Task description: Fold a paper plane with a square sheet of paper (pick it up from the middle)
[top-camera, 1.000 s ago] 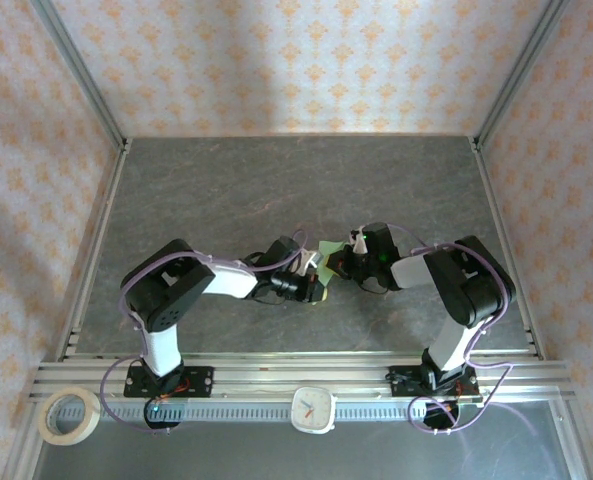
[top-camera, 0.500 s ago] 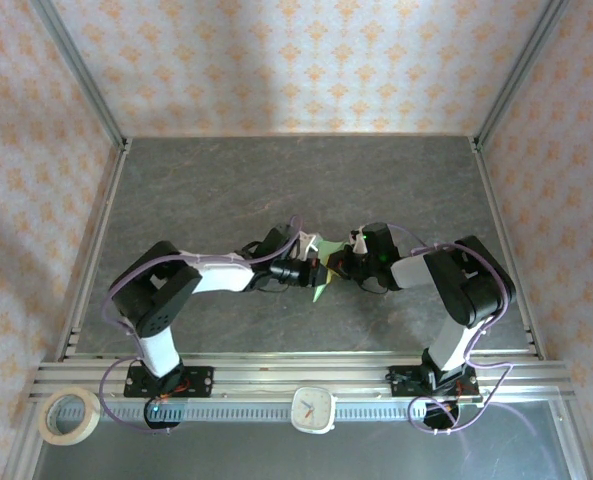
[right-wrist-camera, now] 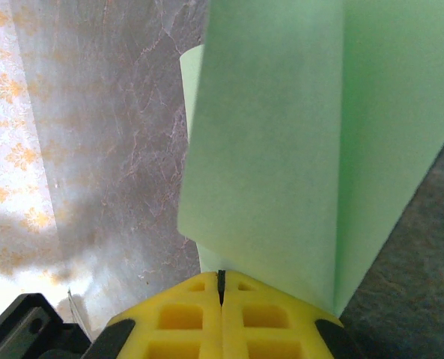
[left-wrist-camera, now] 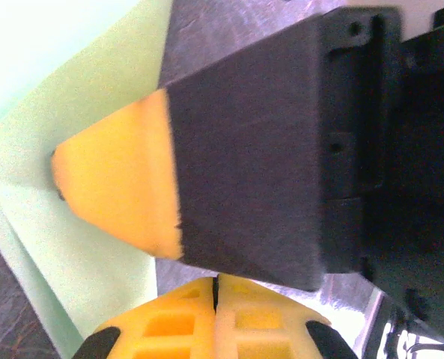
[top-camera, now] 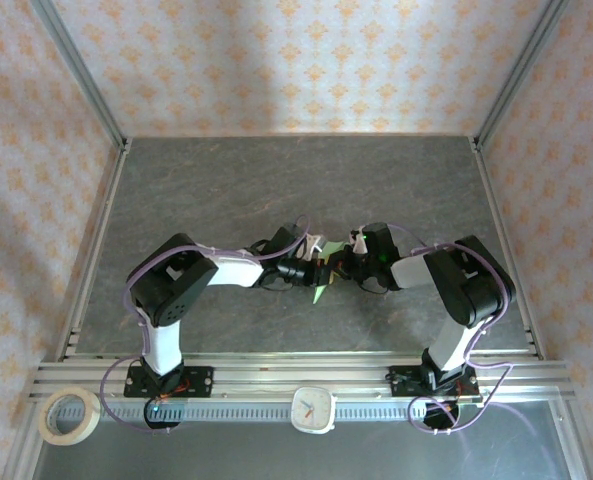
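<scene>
Right gripper (right-wrist-camera: 222, 277) is closed tight, jaws meeting with no gap. On its wrist cam we see the green paper sheet (right-wrist-camera: 266, 149) coming straight up off the fingertips, so we read it as pinched at the sheet's near edge. Sheet is already creased: one vertical fold line with a flap either side, and the left flap's free lower corner has the table (right-wrist-camera: 124, 112) behind it. Left gripper (left-wrist-camera: 216, 283) is closed too, yellow tips pressed together. The sheet's edge runs just beside its left finger, and we can't tell whether any paper is caught between the tips. Left wrist cam gives us one right finger (left-wrist-camera: 124, 194) side-on, crossing right in front, its yellow tip lying against the green sheet. Top view: both arms reach inward and meet mid-table, grippers nearly tip to tip, with the paper between them and a green corner poking out toward the near side. On the near rail we see a tape roll (top-camera: 46, 418) at the left and a small white clock (top-camera: 313, 408) near the middle.
</scene>
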### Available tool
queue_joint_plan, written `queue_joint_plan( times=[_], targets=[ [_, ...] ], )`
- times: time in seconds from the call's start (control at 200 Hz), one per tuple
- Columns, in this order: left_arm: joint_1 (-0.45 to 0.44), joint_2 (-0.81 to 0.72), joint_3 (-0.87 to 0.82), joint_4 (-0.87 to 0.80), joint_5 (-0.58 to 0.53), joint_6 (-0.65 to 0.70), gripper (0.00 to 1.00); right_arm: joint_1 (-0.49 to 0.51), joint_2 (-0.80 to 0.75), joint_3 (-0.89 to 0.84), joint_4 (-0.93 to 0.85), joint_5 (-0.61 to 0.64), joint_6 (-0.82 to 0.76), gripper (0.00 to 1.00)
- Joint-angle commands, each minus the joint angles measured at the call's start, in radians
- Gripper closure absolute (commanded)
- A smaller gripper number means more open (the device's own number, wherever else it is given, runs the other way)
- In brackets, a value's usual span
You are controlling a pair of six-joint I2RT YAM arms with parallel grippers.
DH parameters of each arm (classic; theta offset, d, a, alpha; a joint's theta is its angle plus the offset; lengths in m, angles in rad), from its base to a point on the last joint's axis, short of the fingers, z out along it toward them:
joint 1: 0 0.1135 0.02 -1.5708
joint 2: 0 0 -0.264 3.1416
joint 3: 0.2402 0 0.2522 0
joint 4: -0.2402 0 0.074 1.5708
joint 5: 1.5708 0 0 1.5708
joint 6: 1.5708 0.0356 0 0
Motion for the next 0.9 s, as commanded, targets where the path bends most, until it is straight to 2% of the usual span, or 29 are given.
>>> queue_joint_plan(
  times=[0.0,0.45,0.896],
  targets=[
    [-0.005,0.048,0.004,-0.062,-0.020,0.018,1.00,0.002,0.055,-0.027,-0.124,0.160,-0.034,1.00],
    [-0.042,0.034,-0.078,-0.160,-0.035,0.046,1.00,0.001,0.060,-0.032,-0.123,0.166,-0.035,1.00],
    [-0.072,-0.072,-0.144,-0.239,-0.034,0.121,1.00,0.001,0.062,-0.029,-0.135,0.178,-0.039,1.00]
  ],
)
